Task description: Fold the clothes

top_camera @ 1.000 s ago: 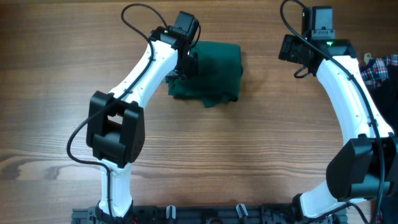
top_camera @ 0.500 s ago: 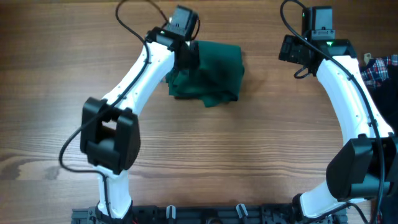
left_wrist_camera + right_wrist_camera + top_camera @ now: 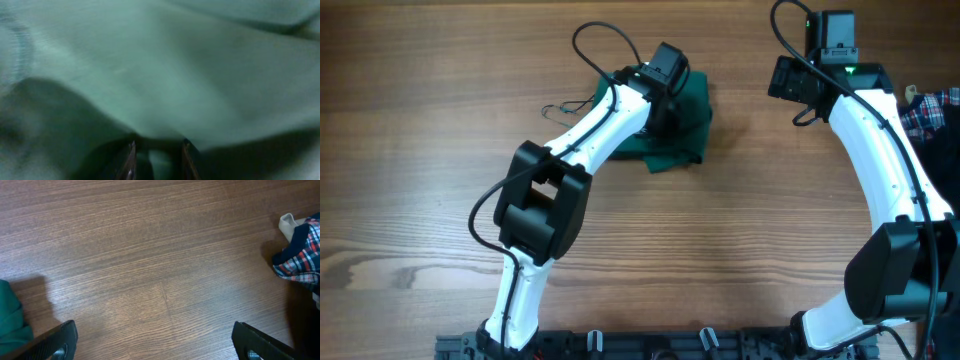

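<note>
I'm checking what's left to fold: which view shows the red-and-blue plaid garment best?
The right wrist view: the red-and-blue plaid garment lies bunched at its right edge, pattern clear. Overhead shows only a sliver at far right; the left wrist sees only dark green cloth.

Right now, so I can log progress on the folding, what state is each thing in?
green cloth: roughly folded, edges uneven.
plaid garment: bunched up, not folded.
left pincer: partly open, at the green cloth.
right pincer: open, empty, over the table.
</note>
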You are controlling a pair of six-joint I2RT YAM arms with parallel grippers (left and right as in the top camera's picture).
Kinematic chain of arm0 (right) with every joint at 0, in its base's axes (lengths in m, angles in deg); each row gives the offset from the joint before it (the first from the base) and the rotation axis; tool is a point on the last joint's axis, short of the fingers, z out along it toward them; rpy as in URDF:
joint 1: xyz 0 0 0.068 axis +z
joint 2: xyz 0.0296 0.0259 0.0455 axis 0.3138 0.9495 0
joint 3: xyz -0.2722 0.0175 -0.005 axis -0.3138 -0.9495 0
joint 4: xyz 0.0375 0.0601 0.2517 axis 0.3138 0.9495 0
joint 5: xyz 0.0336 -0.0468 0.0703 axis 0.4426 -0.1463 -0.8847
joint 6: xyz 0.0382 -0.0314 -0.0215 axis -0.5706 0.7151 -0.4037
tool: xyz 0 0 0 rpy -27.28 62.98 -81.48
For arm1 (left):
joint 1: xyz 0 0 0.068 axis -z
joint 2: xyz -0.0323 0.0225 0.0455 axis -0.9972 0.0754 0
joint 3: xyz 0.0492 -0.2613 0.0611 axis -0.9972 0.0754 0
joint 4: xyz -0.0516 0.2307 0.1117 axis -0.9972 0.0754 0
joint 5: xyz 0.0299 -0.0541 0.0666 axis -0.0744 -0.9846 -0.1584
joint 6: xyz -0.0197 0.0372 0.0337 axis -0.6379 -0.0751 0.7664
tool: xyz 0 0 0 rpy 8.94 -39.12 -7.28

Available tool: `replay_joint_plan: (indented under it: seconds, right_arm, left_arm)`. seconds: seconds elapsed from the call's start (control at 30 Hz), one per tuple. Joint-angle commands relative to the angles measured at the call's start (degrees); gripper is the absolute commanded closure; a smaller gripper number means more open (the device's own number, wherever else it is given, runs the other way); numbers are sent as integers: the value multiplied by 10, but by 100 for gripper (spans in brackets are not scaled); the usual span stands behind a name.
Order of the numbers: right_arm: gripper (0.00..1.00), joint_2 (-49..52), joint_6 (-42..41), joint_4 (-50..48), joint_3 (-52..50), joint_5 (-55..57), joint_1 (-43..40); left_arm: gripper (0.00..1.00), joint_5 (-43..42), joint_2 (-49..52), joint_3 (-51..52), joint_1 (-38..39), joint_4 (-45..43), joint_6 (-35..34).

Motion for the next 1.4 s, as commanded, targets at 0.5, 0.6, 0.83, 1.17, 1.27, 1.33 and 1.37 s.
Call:
replay_joint_plan:
  seconds: [0.5,0.6,0.83,1.17,1.27,1.33,1.37]
  right_arm:
    - [0,7,3,-1,-6,-5,-2]
    - [0,7,3,-1,-6,-5,-2]
    - [0,7,3,0,-6,-5,-2]
    - [0,7,2,7,-6,-5,-2]
    - [0,7,2,8,-6,-5,-2]
    - [0,7,2,8,-6,-7,-2]
    - [0,7,2,8,-6,-12,-2]
  left_arm:
    - [50,44,-50,-75,-52,52,3]
    - [19,45,-56,-74,-73,63,10]
    - [0,-38,-30,-74,-121,54,101]
    - [0,-56,26,-73,-122,86,183]
    - [0,-82,28,-73,-122,92,184]
    - [0,-123,34,-73,-122,92,184]
    - [0,-134,42,-73,-121,91,183]
